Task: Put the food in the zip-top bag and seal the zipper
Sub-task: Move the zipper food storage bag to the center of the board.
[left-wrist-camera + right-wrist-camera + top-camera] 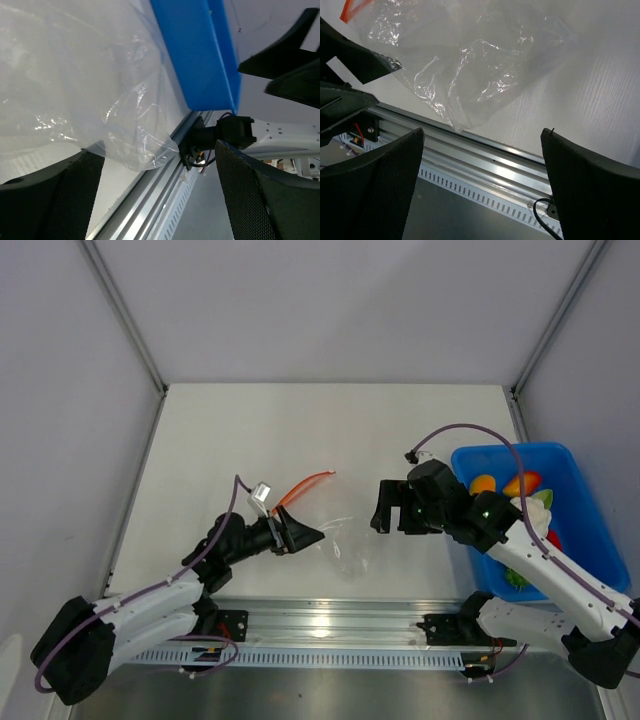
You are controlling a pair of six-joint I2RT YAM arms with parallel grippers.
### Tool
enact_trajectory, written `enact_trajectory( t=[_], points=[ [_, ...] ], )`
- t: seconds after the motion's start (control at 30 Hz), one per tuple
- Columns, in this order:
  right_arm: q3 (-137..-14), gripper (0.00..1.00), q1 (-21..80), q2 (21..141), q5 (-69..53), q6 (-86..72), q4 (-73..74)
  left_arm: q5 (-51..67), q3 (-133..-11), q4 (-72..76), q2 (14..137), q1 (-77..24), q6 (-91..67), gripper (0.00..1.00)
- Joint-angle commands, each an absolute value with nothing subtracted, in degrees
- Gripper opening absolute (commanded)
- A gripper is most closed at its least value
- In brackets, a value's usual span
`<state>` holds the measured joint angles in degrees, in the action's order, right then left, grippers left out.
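**Bag point(345, 538) loose on the table, nothing packed yet**

The bag lies crumpled on the table point(300, 430) between the two grippers, with its zipper point(308, 483) curling up at the far-left end. We see the left gripper point(308, 534) at the bag's left edge, jaws wide apart and holding nothing; the plastic drapes just beside one finger. The right gripper point(390, 520) hovers near the bag's right side, jaws equally spread and empty. All the food point(520, 485) sits in the bin point(585, 510) on the right.

Our worry is that, with no grip on the mouth, the limp film may slide or fold shut when a piece is pushed in. The bag's near corner also reaches the rail point(485, 160), so a nudge could drag it off the table.
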<state>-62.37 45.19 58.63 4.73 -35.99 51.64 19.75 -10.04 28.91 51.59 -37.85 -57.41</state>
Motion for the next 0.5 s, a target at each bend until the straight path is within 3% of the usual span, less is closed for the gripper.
enact_trajectory(
  t=[0.0, 0.17, 0.33, 0.47],
  points=[
    [-62.32, 0.99, 45.53, 56.25, 7.82, -37.18, 53.17, 20.57, -14.58, 24.21, 43.02, -39.02, -51.34, 0.91],
    [-61.26, 0.99, 45.44, 54.85, 7.91, -37.44, 53.26, 7.41, -25.30, -4.41, 31.57, -38.94, -42.38, 0.92],
    [-60.38, 0.99, 45.53, 54.76, 7.03, -37.53, 53.00, -1.65, -35.15, -15.55, 29.97, -38.94, -39.73, 0.92],
    [-60.29, 0.99, 45.53, 54.06, 6.94, -37.27, 53.44, -6.24, -40.33, -18.90, 35.50, -37.71, -37.54, 0.93]
  ],
)
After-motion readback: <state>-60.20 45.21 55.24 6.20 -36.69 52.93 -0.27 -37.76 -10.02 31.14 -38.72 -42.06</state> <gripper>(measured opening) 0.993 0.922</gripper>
